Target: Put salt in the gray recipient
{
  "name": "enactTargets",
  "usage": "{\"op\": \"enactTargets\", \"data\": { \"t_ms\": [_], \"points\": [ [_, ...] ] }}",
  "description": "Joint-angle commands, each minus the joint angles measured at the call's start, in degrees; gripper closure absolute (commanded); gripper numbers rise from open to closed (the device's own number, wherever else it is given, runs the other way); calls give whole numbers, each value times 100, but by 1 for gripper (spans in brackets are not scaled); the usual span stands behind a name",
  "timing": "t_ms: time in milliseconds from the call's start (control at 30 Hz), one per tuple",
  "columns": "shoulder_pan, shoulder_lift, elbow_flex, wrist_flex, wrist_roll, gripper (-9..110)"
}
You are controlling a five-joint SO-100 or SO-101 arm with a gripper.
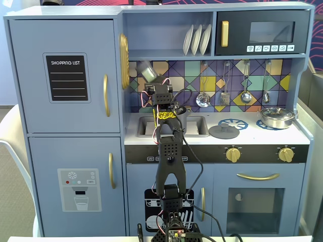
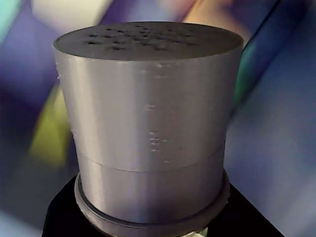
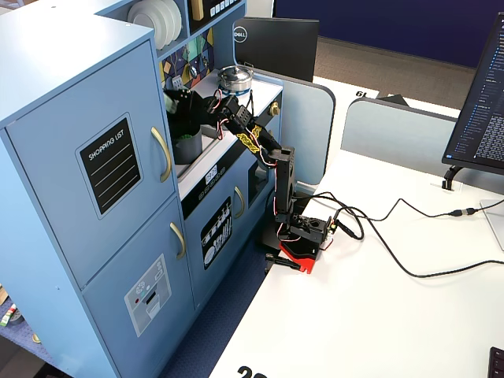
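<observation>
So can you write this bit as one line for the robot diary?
gripper: shut on salt | salt: lifted, tilted | gray pot: below, in sink

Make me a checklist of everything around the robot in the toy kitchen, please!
Surface: pale toy kitchen counter, with a sink.
Job's things: salt shaker held up and tilted, its perforated top facing the wrist view; gray pot in the sink area, partly hidden by the arm.
Clutter: flat lid, silver pan, plates, hanging utensils.
Grippers: end effector shut on the salt shaker.
Cables: black cable crossing the white desk.
Surroundings: Dell monitor behind the kitchen.
</observation>
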Motion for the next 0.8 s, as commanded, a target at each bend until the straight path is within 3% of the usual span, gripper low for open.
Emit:
{"op": "enactTargets", "data": {
  "t_ms": [0,167,367,433,600,700,767],
  "points": [
    [-9,62,-123,-571,18,101],
    [-62,70,-141,-2145,-308,101],
    [255,114,-176,158,79,101],
    [246,185,105,378,176,101],
    [-26,193,413,-1283,-220,101],
    [-114,123,246,-2426,-1046,101],
    [-18,79,-18,-2364,-1951,101]
  ]
}}
